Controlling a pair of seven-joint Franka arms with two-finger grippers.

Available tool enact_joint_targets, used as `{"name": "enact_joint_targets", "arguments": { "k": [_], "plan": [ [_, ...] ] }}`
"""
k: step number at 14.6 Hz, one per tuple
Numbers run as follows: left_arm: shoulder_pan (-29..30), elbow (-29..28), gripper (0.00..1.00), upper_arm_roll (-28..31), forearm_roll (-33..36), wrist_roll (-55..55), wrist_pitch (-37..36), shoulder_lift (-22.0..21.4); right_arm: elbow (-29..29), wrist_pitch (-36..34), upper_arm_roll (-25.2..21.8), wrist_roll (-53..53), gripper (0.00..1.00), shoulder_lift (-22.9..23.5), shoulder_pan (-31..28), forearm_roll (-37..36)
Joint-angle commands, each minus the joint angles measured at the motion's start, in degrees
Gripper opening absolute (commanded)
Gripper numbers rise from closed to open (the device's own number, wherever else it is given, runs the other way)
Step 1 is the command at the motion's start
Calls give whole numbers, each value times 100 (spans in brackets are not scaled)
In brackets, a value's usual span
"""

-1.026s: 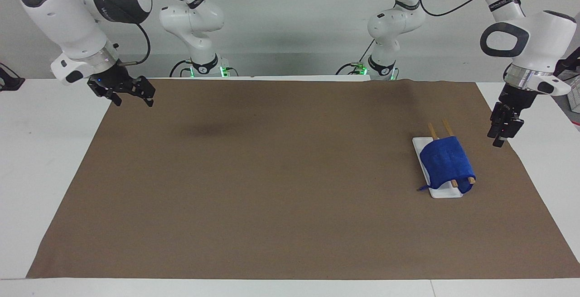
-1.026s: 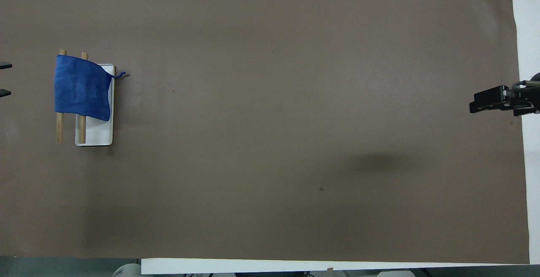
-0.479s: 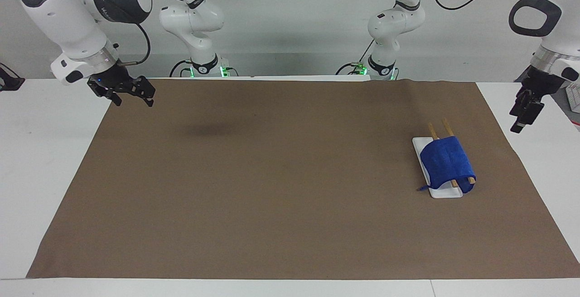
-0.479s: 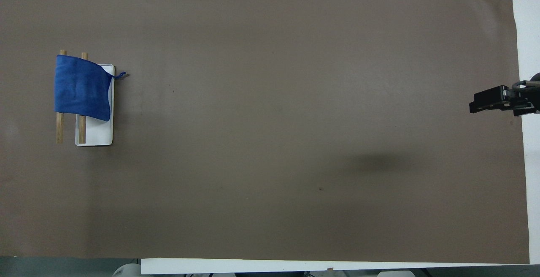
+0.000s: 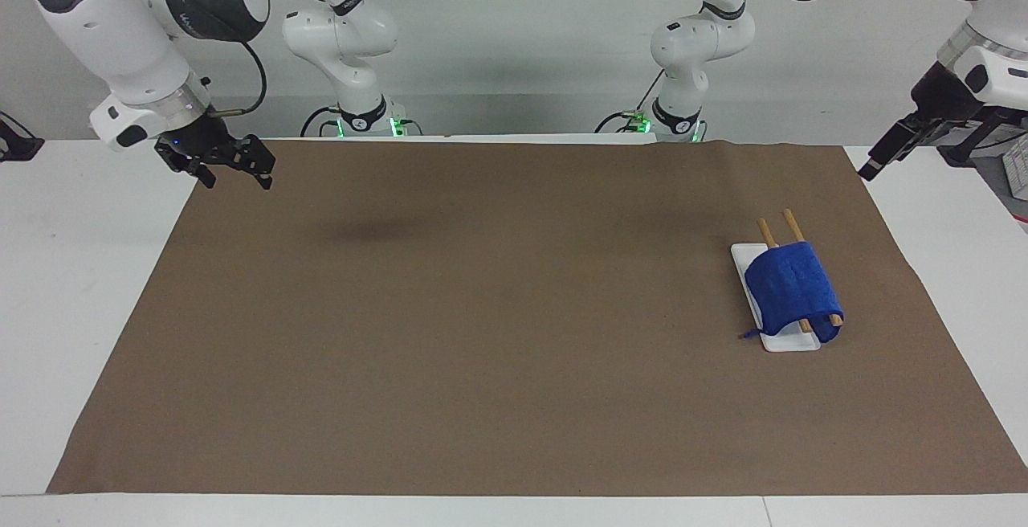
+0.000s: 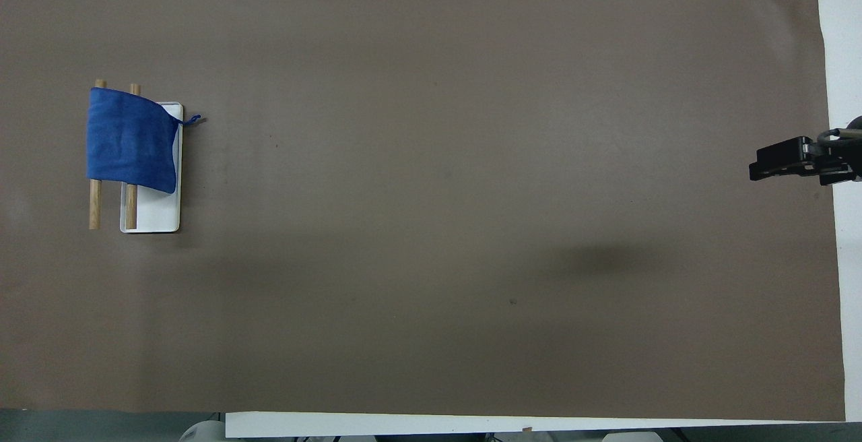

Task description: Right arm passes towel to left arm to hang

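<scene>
The blue towel hangs draped over two wooden bars of a rack with a white base, toward the left arm's end of the table. Its thin loop trails onto the mat. My left gripper is raised over the white table edge at that end, well apart from the rack, open and holding nothing; it is outside the overhead view. At the right arm's end my right gripper hovers over the mat's edge, open, with nothing in it. That arm waits.
A brown mat covers most of the white table. The two arm bases stand at the robots' edge. The rack's bars stick out past the towel toward the robots.
My left gripper has risen from beside the rack and drawn off toward the table's end, leaving the overhead view. The towel stays on the rack. The right arm has not moved.
</scene>
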Motion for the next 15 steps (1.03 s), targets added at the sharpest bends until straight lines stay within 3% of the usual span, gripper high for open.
{"name": "enact_joint_targets", "arguments": {
  "k": [1,3,8,10,15],
  "plan": [
    [-438,418,100,-94,436,329,-501,187,-12,-80,8,68,100,-60,17,-35],
    [-973,356,100,19,419,338,-536,143,-3,-80,8,68,100,-60,17,-35],
    [-1150,347,100,63,58,329,-518,169,-12,-80,8,68,100,-60,17,-35],
    [-1203,408,100,203,67,329,-518,379,-3,-80,8,68,100,-60,17,-35],
    [-1326,365,100,186,93,338,-430,205,-12,-80,8,68,100,-60,17,-35]
  ]
}}
